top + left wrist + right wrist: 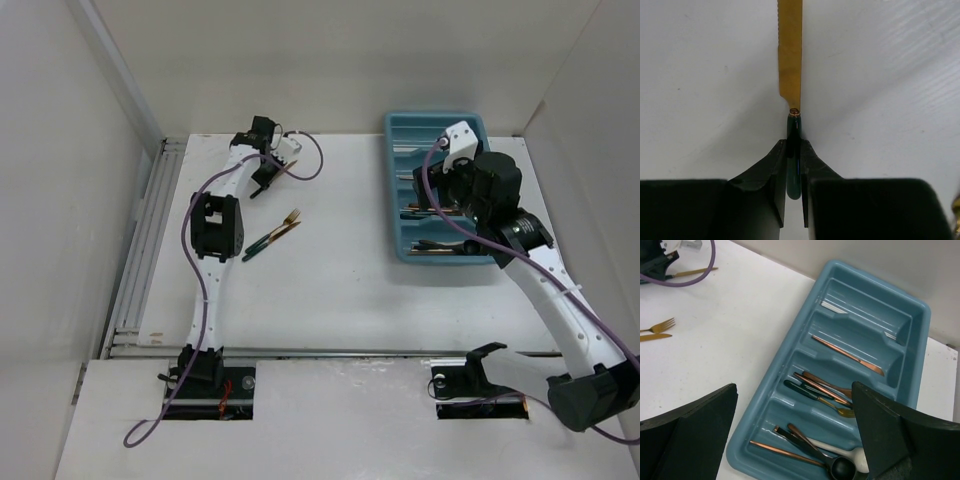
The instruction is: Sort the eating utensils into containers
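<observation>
I have the gold knife pinched in the left gripper, over at the far left of the table. The fingers are shut onto its dark green handle just behind the collar where the blade begins, and the handle's rounded butt shows between them further back. The knife's long axis runs straight out of the gripper. From above, the blade points right and slightly far, roughly toward the tray at the far right. I cannot tell whether the knife is clear of the surface or resting on it. I judge it light and stiff, but the glossy, narrow handle looks slippery, so it could pivot in the pinch if I swing quickly. I think the collar end is the right place to hold it, because that keeps the blade's overhang short. The right gripper hangs above the tray's middle compartments, spread wide and holding nothing. Several copper and green-handled pieces already lie in those compartments. A fork and a green-handled neighbour lie together on the table, left of centre, with their heads toward the far right.
</observation>
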Controlling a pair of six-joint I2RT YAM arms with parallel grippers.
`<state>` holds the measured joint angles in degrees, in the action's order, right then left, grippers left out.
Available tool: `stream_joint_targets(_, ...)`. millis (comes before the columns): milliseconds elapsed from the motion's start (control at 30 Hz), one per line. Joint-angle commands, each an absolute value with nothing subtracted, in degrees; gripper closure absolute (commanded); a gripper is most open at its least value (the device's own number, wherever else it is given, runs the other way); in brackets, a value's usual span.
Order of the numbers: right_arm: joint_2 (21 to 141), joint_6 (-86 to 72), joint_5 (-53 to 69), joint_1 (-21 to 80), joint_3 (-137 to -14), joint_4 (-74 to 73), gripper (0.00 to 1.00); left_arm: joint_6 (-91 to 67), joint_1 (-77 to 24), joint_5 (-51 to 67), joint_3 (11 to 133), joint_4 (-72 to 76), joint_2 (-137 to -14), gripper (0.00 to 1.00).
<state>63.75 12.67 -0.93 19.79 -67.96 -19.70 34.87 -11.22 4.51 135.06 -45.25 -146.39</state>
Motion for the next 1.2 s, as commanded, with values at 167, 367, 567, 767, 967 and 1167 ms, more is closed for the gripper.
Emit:
stream_joint_targets(167, 60.12, 11.87, -2.37, 19.34, -68.82, -15.21, 0.00, 23.04, -14.76, 12.30, 137.03, -39.31, -131.95, 1.00)
stream_joint_targets(367, 54.25, 10.72, -5.62, 19.34, -64.69, -13.97, 0.00, 23.81, -26.95, 6.50, 126.83, -20.25, -118.84, 1.00)
stream_joint_targets(567, 47.29, 10.72, -11.94, 19.34, -61.79, -17.65, 0.00, 31.36, -39.01, 6.77, 128.66, -6.96, -124.87, 1.00)
stream_joint_targets(767, 40.79, 12.30, -17.03, 19.34, -64.59, -26.09, 0.00, 34.72, -46.93, 4.32, 137.37, 10.34, -138.86, 1.00)
stream_joint_targets(967, 35.16, 15.02, -24.16, 18.81, -70.31, -36.91, 0.00, 31.99, -47.55, -1.93, 144.59, 22.40, -146.95, 1.00)
stream_joint_targets(1167, 33.22, 15.03, -28.04, 18.81, -73.21, -40.25, 0.00, 34.53, -47.55, 1.22, 141.25, 20.40, -147.66, 1.00)
